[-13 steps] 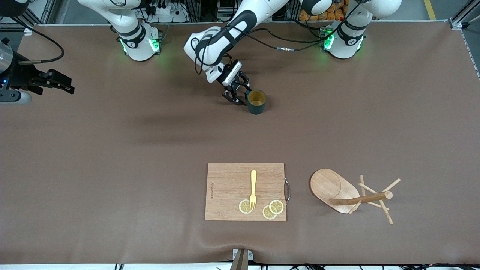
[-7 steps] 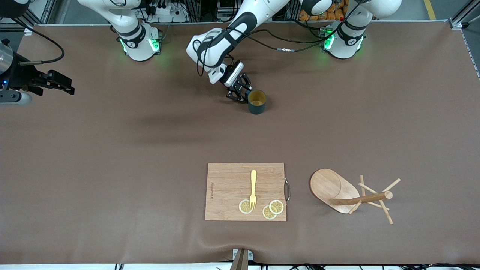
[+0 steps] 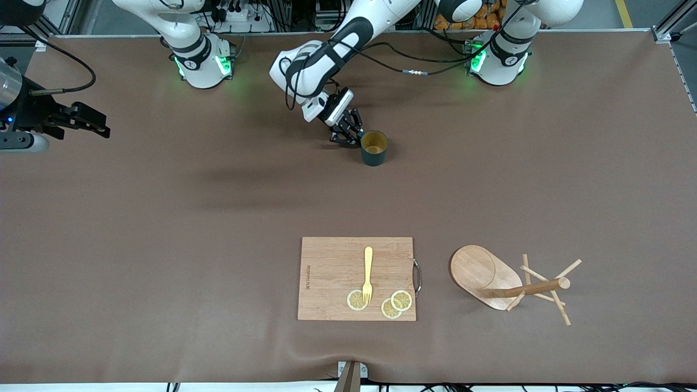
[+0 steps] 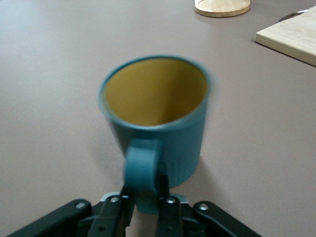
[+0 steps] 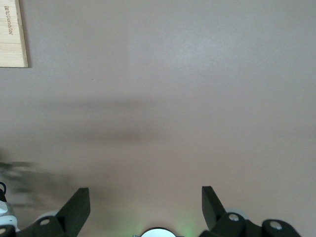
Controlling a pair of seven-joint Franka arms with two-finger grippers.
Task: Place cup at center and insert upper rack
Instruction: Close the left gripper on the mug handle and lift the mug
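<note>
The cup (image 3: 374,148), upright near the robots' edge of the table, is gripped by its handle by the left gripper (image 3: 348,134), while the right gripper (image 3: 81,121), spread wide, waits well apart.

Small dark teal cup (image 3: 374,148) with ribbed wall and yellowish-tan inside, upright on the counter (image 3: 163,218), mouth up, loop handle turned toward the left pincer (image 3: 348,134) and clamped between its fingers (image 4: 114,213). Light wooden upper rack (image 3: 509,284) standing upright, oval base flat on the counter, round post rising from it, thin pegs splayed; well apart from that pincer, toward the left arm's end, nearer the front camera.
</note>
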